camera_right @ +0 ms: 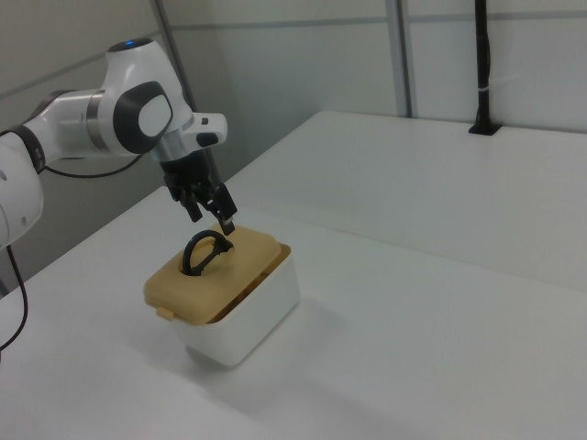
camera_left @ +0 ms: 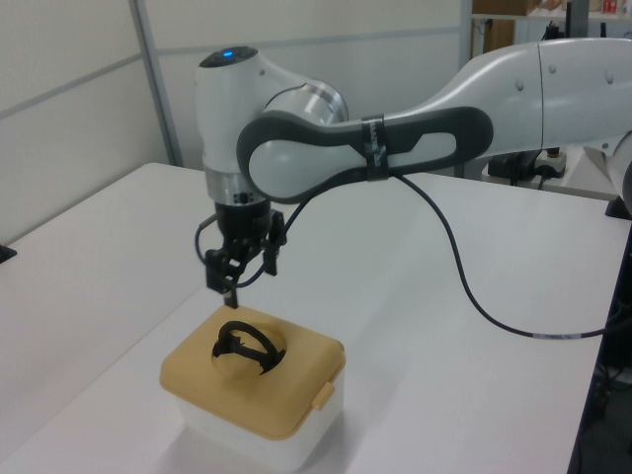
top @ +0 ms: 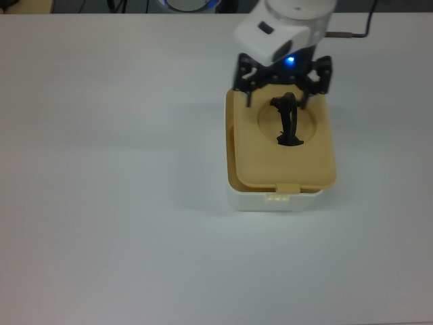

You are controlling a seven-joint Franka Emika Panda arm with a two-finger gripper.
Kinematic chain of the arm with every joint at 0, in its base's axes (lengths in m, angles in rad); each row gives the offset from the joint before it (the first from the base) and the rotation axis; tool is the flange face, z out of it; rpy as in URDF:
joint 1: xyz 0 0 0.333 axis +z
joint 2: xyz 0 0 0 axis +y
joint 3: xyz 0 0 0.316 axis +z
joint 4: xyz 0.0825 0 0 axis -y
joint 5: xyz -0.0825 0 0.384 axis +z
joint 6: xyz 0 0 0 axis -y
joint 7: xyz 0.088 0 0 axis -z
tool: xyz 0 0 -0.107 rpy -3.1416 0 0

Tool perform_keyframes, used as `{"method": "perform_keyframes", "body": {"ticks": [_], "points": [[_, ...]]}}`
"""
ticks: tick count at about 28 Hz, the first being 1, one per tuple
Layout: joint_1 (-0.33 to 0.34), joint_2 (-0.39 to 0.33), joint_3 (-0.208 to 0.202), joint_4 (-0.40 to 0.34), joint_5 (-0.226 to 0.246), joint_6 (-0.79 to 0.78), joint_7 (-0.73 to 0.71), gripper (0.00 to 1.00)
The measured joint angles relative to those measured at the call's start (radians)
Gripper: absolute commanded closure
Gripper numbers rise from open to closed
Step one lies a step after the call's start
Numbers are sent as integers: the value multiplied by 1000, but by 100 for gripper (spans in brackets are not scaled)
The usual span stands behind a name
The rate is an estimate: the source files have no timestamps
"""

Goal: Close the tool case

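Observation:
The tool case is a white tub [top: 270,201] with its tan lid [top: 284,159] lying on top, shifted a little toward the top view's right so a strip of the tub's rim shows on the left. The lid's black handle [top: 288,122] stands up in the round recess. My gripper [top: 284,89] hangs open just above the handle and holds nothing. The left view shows the gripper [camera_left: 244,275] clear of the handle [camera_left: 245,346], the lid [camera_left: 259,385] and the tub [camera_left: 247,439]. From the right view, the gripper [camera_right: 210,214] is over the handle [camera_right: 203,250] and lid [camera_right: 211,280].
The case stands on a wide white table [top: 108,169]. A black cable [camera_left: 474,296] trails from the arm across the table in the left view. A black post [camera_right: 480,64] rises at the table's far edge in the right view.

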Motion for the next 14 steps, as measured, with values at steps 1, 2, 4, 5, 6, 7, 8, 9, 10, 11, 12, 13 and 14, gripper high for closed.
{"method": "perform_keyframes", "body": {"ticks": [1,2,4,5,6,7,8,9,10,11,12,13,14], "points": [[0,-7,-12,3,5,-31,-17,0],[0,-11,-21,7,8,-52,-28,0],[-1,-24,-48,12,19,-93,-55,0],[-1,-31,-61,14,23,-109,-69,0],[-1,-41,-77,16,28,-128,-88,0],[-1,-47,-86,16,30,-139,-98,0],[-2,-54,-99,17,31,-153,-111,0],[-1,-59,-111,17,32,-167,-124,0],[-1,-65,-122,17,32,-181,-134,0],[-1,-72,-137,17,32,-200,-150,0],[-1,-76,-146,17,33,-211,-160,0],[-1,-80,-157,17,33,-224,-170,0],[-1,-84,-167,17,33,-236,-181,0]]}}
